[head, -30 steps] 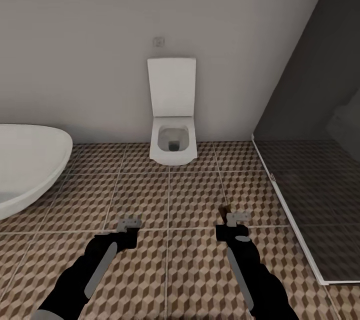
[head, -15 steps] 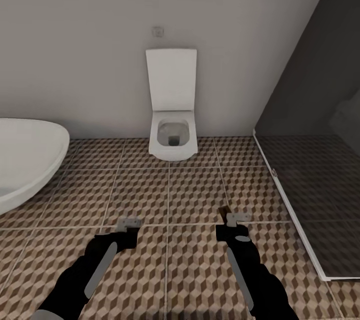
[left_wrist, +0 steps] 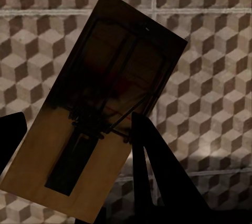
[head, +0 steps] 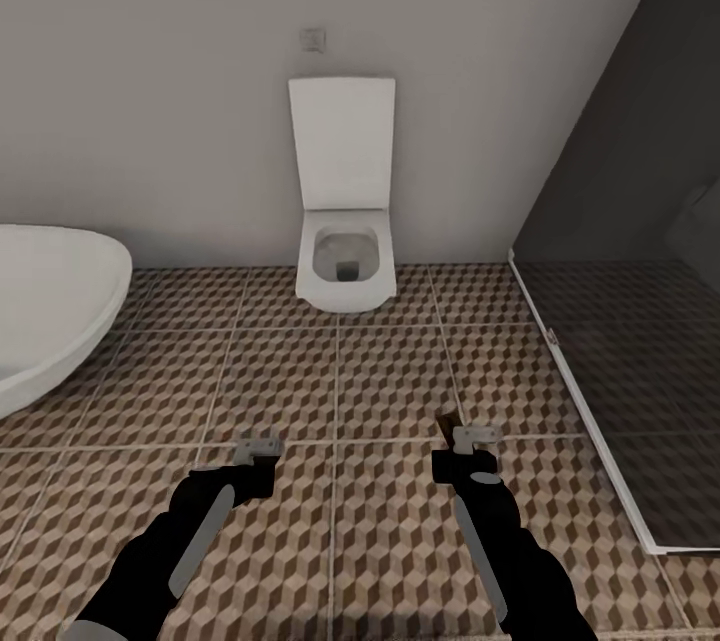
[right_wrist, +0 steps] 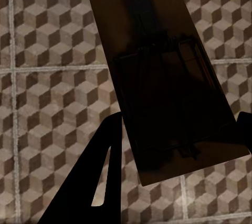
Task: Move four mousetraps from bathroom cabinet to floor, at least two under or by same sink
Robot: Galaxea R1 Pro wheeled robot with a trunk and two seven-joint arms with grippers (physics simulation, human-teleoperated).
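Observation:
My left gripper point(head: 258, 448) is shut on a mousetrap point(left_wrist: 100, 108), a tan wooden board with dark wire parts, held flat between its dark fingers point(left_wrist: 157, 171) above the bathroom floor point(head: 390, 381). My right gripper point(head: 465, 441) is shut on a second mousetrap point(right_wrist: 163, 72), whose thin brown edge point(head: 447, 424) sticks out ahead of the fingers point(right_wrist: 100, 171). Both traps hang over the cube-patterned tiles point(left_wrist: 210, 103), not resting on them. Both arms reach forward side by side at the near edge of the head view.
A white wall-hung toilet point(head: 343, 266) with its lid up stands straight ahead against the grey wall. A white oval bathtub point(head: 50, 306) is at the left. A dark glass shower screen point(head: 620, 391) with a white base rail runs along the right. Open tiles lie between.
The whole head view has shifted: the toilet, the tub and the shower rail sit a little higher in the picture, so the camera moved. Both arms keep the same pose and grip.

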